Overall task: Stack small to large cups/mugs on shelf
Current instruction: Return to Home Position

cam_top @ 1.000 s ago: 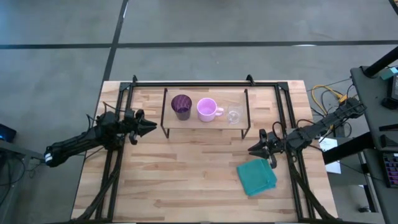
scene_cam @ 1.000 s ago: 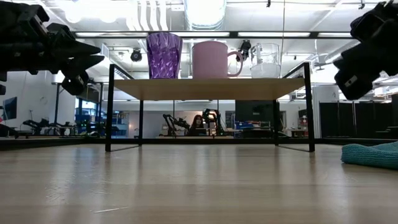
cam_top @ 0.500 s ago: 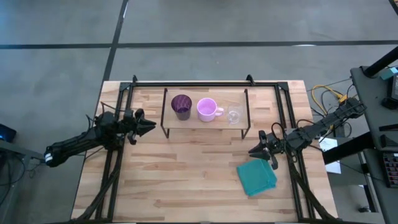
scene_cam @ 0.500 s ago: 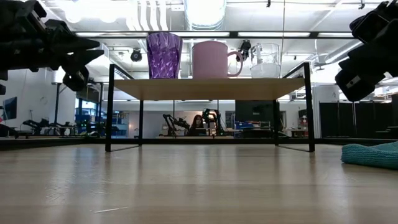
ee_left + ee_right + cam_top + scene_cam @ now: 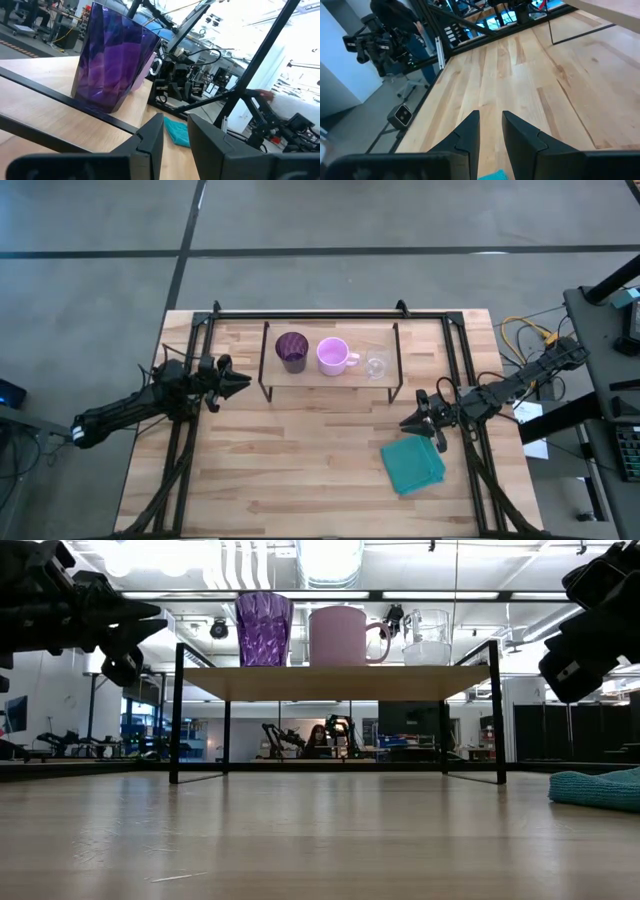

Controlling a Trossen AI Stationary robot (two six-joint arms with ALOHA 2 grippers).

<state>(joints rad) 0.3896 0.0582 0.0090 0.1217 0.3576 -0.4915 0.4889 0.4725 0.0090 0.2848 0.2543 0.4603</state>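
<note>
A low shelf (image 5: 330, 376) with black legs and a light wooden top stands toward the table's far edge. On its board stand, in a row from left to right, the dark purple tumbler (image 5: 291, 351), the pink mug (image 5: 333, 355) and the small clear glass cup (image 5: 377, 364); the low view shows the tumbler (image 5: 264, 629), mug (image 5: 343, 635) and glass (image 5: 427, 637) upright. My left gripper (image 5: 247, 383) hovers open just left of the shelf, pointing at the tumbler (image 5: 112, 65). My right gripper (image 5: 404, 421) hovers slightly open right of and nearer than the shelf.
A folded teal cloth (image 5: 412, 464) lies on the table near my right gripper, toward the near right. Black frame rails (image 5: 320, 313) run along the table's far edge and down both sides. Bare wood lies between the shelf and the near edge.
</note>
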